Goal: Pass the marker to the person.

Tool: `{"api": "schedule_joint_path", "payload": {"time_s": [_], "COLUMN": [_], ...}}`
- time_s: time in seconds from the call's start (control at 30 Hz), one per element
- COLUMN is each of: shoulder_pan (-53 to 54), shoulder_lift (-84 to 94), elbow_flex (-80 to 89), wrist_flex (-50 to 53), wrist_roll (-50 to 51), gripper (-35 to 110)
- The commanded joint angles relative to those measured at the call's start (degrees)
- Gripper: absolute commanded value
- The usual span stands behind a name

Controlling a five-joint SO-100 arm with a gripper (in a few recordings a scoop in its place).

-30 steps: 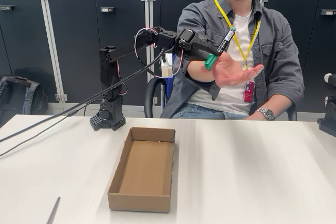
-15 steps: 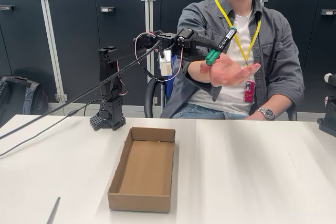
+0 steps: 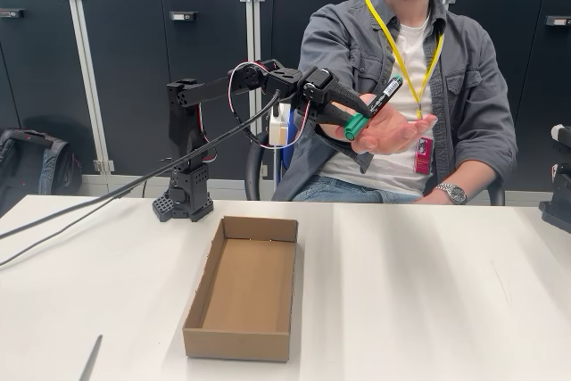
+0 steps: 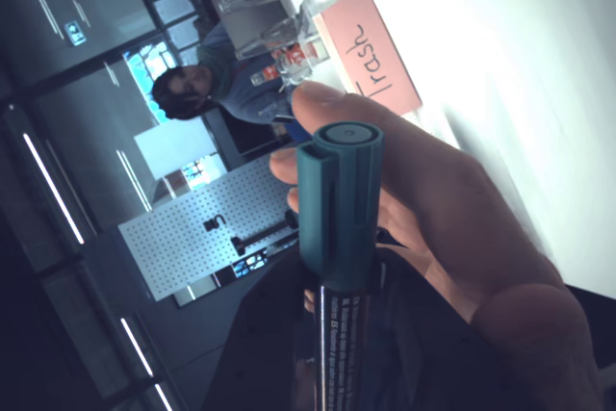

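The marker [image 3: 373, 105] is held up in the air, well above the counter [image 3: 428, 292], tilted with its green end low and its other end pointing up toward the person [image 3: 419, 60]. The jaws of the gripper [image 3: 350, 116] are clenched on the marker near that green end, and the person's open hand [image 3: 393, 129] lies palm-up just beneath it — touching or nearly so. In the wrist view the green cap [image 4: 337, 209] stands right against the palm [image 4: 452, 228]. The marker looks light and rigid, its smooth plastic barrel somewhat slippery; the free upper part of the barrel, above the jaws, seems the sensible place for the person's fingers to close. A cardboard box [image 3: 243, 287] sits open on the counter.
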Motion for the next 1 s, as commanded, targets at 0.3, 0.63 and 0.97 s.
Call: {"api": "schedule_joint_path", "payload": {"time_s": [0.3,0.63,0.97], "shoulder_pan": [-0.62,-1.93,-2.02], "shoulder_lift": [3.08,3.25,2.81], "elbow_flex": [-0.09,-0.7,-2.37], "wrist_flex": [-0.09,0.18,-0.09], "wrist_roll": [0.0,1.76,1.58], "gripper": [9,44,43]}}
